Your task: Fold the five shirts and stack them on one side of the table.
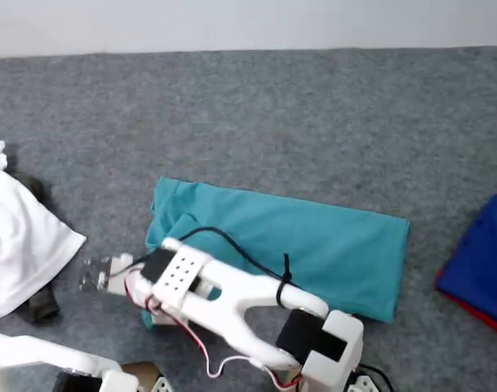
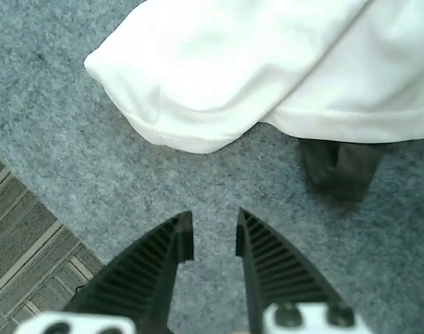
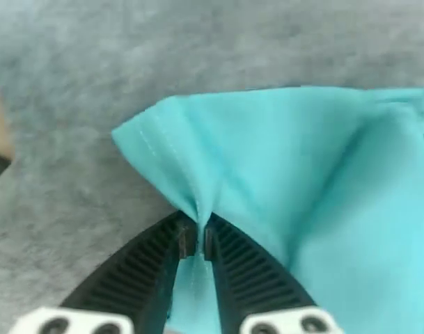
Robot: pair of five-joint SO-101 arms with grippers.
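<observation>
Pinching a raised fold at the edge of the teal shirt (image 3: 302,174) in the right gripper (image 3: 196,240), pressed tight on the cloth, probably for drawing that edge over. Lying mostly flat mid-table (image 1: 313,122), stretching away from the jaws. Hovering the left gripper (image 2: 215,236), slightly spread and empty, near the white shirt (image 2: 267,69), probably waiting.

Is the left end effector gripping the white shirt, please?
No, the left end effector hangs open above the grey mat, apart from the white shirt.
</observation>
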